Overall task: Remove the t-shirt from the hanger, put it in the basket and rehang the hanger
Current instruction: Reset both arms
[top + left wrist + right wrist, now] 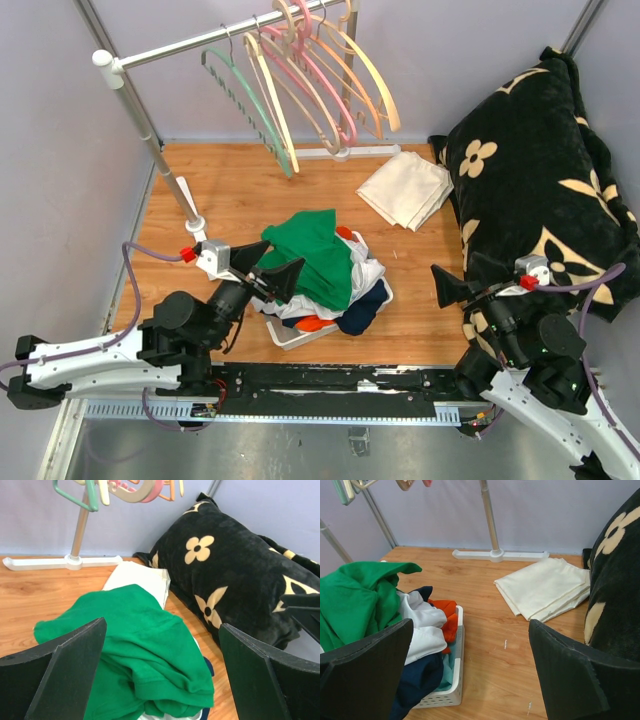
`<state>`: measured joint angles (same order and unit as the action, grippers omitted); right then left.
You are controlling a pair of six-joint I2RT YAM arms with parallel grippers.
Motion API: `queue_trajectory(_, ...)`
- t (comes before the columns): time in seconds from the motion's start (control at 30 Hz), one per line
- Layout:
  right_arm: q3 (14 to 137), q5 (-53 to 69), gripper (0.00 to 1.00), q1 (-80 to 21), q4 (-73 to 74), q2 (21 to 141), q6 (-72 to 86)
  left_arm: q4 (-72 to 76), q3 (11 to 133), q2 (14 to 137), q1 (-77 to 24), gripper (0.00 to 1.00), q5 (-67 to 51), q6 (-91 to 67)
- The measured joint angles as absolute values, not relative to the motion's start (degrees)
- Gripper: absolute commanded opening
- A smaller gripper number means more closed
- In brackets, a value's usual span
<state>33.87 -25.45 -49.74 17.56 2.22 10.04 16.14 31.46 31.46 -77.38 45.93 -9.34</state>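
Atop basket (285,338): green t-shirt (315,255) crumpled, seemingly off hangers (300,80) | left tool (268,268), right tool (465,280): wide open, empty

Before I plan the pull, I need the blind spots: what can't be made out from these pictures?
- Whether a hanger lies in the clothes pile: every view, the green garment covers it.
- White basket: every view, clothes hide its inside.
- Hangers on the rail: both wrist views, cut by the top edge.
- Black pillow: right wrist view, cut by the right edge.
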Motion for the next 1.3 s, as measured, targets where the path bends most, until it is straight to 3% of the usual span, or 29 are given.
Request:
queue_trajectory(0.27, 33.87, -25.08, 0.98, -49.74, 17.43, 3.29, 10.04, 9.63, 31.09, 26.65, -77.38, 1.00, 47.51, -11.46)
queue_trajectory(0.53, 33.87, -24.67, 0.98, -49.74, 17.56, 3.16, 10.31, 11.42, 25.39, 14.79, -77.38, 1.00, 63.24, -8.75)
queue_trajectory(0.93, 33.85, -23.35, 0.98, -49.74, 17.74, 3.14, 10.74, 14.52, 22.63, 8.38, -77.38, 1.00, 76.99, -1.52)
queue_trajectory(1.3, 33.85, -22.94, 0.98, -49.74, 17.41, 3.14, 10.68, -3.53, 24.75, 2.42, -77.38, 1.00, 80.90, -13.23)
